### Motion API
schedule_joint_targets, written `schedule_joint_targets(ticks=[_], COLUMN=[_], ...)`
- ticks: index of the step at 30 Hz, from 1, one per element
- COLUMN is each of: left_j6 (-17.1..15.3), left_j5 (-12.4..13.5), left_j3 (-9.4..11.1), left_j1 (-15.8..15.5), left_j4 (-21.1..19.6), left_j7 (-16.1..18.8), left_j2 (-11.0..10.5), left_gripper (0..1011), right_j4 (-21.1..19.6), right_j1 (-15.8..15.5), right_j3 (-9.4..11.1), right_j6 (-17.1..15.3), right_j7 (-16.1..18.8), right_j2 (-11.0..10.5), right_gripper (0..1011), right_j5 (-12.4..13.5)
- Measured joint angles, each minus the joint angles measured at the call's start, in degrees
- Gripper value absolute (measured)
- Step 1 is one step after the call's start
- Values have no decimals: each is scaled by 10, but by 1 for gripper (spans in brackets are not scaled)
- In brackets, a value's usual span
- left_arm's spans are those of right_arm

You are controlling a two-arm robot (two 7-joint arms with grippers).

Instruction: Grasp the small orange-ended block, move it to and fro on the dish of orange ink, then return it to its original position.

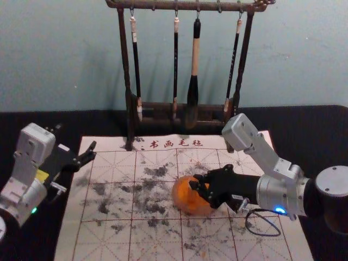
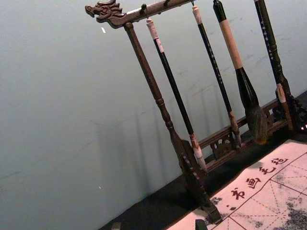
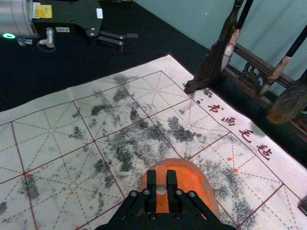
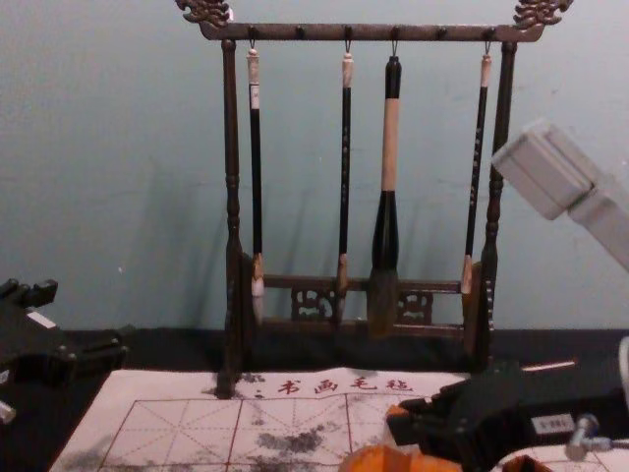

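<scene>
One small block [image 3: 161, 179] is pinched end-on in the right tool [image 3: 161, 186], whose two black fingers are closed narrowly on its sides; the grip seems chosen so that the block's far part stays free to meet the orange ink [image 3: 189, 178]. The block is over the dish [image 3: 206, 189], which sits on the writing mat [image 1: 109, 240]; whether it touches the ink, I cannot tell. The right arm reaches in from its own side, keeping the tool low above the dish; that low reach would suit short to-and-fro strokes without lifting. The step in hand looks like inking, or the start of it; returning the block remains to be done. The left tool [image 1: 93, 151] waits off the mat's left edge, its fingers wide and holding nothing — well apart from the dish, so it leaves the right arm room. The mat probably lies beneath to catch drips; it carries grey smudges and a few orange specks. Behind, the brushes [image 4: 344, 177] hang tips-down from the rack [image 4: 231, 118], likely to keep their hairs in shape; the rack stands at the mat's far edge on the dark worktop [image 1: 304, 128]. Next calls for level, gentle strokes — too much pressure could push the dish along or twist the block in the fingers.
</scene>
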State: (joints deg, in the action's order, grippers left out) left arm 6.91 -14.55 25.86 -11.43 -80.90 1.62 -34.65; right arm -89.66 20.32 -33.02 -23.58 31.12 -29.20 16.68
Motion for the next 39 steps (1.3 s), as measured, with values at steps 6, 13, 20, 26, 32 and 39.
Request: schedule_joint_targets(ticks=[6,13,20,26,32,39], left_j6=[0,0,0,0,0,0], left_j5=[0,0,0,0,0,0], left_j3=[0,0,0,0,0,0], left_j1=[0,0,0,0,0,0], left_j4=[0,0,0,0,0,0], left_j7=[0,0,0,0,0,0], left_j2=[0,0,0,0,0,0], left_gripper=[1001,1001,1001,1001,1001,1001], right_j4=[17,27,19,0,-17,-25], right_j1=[11,18,11,-5,-17,-19], right_j3=[-1,5,11,18,19,12], right_j6=[0,0,0,-1,-3,-4], right_j7=[-10,-16,-16,-11,-3,3], right_j2=[9,10,-2,-18,-28,-30], right_gripper=[78,78,78,78,78,78], right_j5=[-1,-4,-5,2,13,22])
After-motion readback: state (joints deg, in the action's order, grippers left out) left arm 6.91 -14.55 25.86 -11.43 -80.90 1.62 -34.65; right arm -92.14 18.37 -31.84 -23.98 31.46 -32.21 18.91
